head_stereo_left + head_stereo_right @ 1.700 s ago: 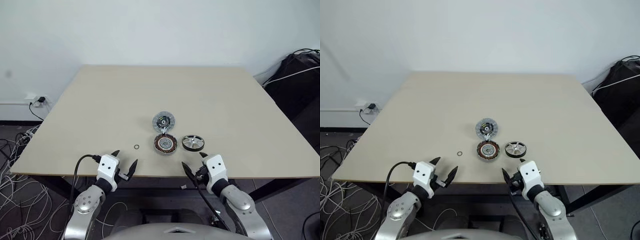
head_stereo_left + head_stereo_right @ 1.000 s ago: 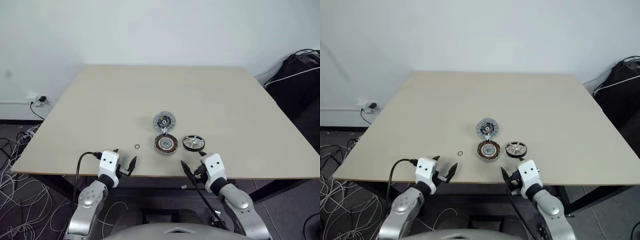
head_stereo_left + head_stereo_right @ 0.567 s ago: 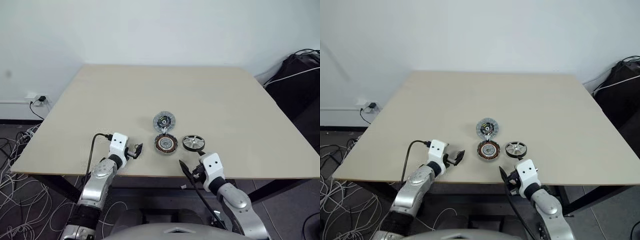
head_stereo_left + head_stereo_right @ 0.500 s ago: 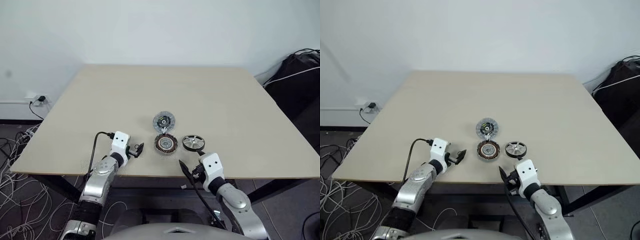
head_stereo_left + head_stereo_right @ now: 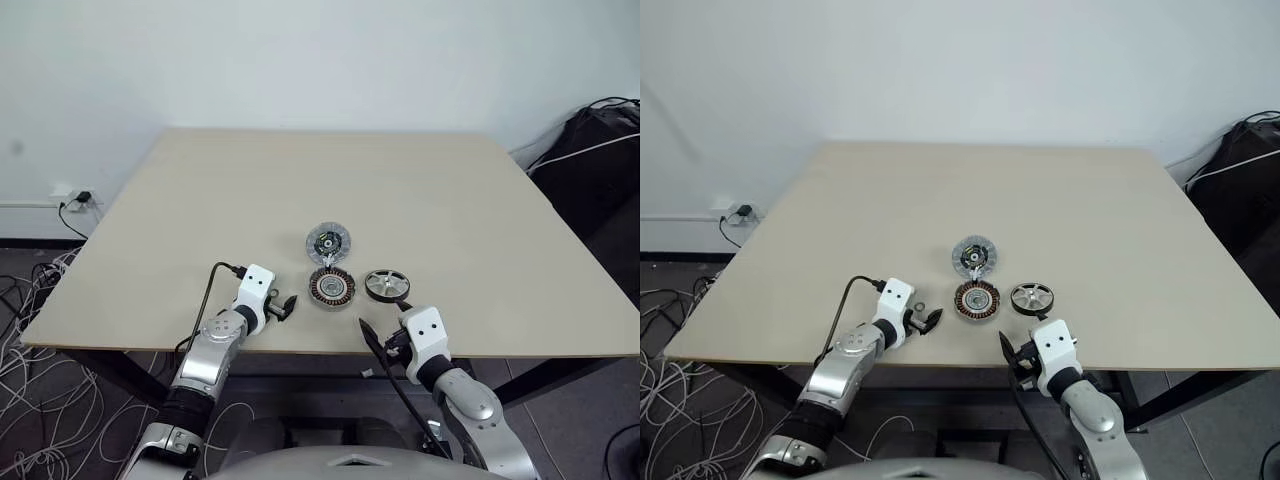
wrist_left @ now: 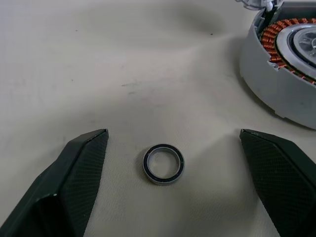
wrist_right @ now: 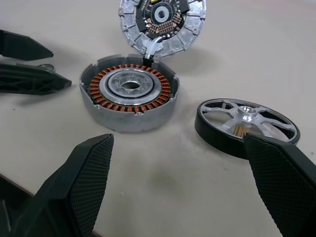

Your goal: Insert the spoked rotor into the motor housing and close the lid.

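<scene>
The motor housing (image 5: 331, 288), a round disc with copper windings, lies near the table's front edge. The lid (image 5: 328, 242) sits just behind it with its green-and-black face up, leaning on the housing's rim (image 7: 162, 22). To the right of the housing lies the spoked rotor (image 5: 386, 285), flat on the table. My left gripper (image 5: 285, 305) is open just left of the housing, its fingers straddling a small dark ring (image 6: 163, 163) on the table without touching it. My right gripper (image 5: 385, 322) is open at the front edge, short of the rotor (image 7: 247, 126) and housing (image 7: 129, 96).
The beige table (image 5: 300, 180) stretches far behind the parts. Loose cables (image 5: 30, 340) lie on the floor at the left, and a black bag (image 5: 600, 150) stands past the right edge. A wall socket (image 5: 70, 198) sits low at the left.
My left arm has reached forward and to the right over the table, bringing its open fingers around the small ring. The right arm has stayed put.
</scene>
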Action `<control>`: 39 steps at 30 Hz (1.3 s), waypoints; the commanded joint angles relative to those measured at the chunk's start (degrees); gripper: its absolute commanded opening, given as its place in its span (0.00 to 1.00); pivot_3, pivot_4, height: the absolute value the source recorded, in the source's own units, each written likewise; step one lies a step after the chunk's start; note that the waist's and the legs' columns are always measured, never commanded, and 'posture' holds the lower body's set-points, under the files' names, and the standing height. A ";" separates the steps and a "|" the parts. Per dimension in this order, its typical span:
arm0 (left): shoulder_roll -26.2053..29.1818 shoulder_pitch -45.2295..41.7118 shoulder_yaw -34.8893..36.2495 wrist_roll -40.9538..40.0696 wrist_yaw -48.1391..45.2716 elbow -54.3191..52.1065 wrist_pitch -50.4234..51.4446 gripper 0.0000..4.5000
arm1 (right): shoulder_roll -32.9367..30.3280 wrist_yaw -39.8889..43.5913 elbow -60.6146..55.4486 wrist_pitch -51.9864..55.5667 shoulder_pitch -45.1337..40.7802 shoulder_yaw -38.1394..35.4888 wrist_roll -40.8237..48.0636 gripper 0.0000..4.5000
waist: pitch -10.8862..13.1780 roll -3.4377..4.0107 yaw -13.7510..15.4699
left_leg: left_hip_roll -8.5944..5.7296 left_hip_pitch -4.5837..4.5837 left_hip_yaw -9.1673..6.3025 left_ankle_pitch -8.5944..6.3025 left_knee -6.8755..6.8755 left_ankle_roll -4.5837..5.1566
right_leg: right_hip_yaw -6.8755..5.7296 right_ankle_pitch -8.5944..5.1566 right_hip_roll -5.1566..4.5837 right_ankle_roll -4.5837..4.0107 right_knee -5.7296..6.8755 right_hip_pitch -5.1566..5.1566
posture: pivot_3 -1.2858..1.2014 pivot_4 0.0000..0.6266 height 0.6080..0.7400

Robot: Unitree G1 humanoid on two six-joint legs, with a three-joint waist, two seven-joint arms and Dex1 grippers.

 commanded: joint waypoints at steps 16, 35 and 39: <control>0.66 0.05 -0.03 2.03 1.82 -0.56 2.65 0.30 | 0.61 -0.87 -2.26 -0.73 -0.60 -0.34 -0.16 1.00 | -0.23 0.03 -0.11 | 0.01 0.03 0.00 0.01 0.01 -0.01 | 0.01 0.01 -0.01 0.01 0.03 0.01 | 0.52 0.00 1.00; -4.37 -7.78 -4.25 -0.19 -4.71 -6.14 0.48 0.15 | 0.78 -1.14 -1.93 -0.47 -1.06 -0.13 -0.10 1.00 | -0.21 -0.06 0.23 | -0.06 -0.17 -0.01 -0.03 0.04 0.06 | -0.01 0.02 -0.08 0.00 -0.04 -0.09 | 0.52 0.00 1.00; -5.68 -9.79 -6.66 0.95 -6.12 -3.55 0.30 0.15 | 1.11 -1.61 -2.91 0.12 -0.94 -0.07 -0.13 1.00 | -0.21 -0.06 0.04 | -0.06 -0.29 -0.01 -0.03 0.04 0.07 | -0.01 0.02 -0.06 0.00 -0.03 -0.17 | 0.52 0.00 1.00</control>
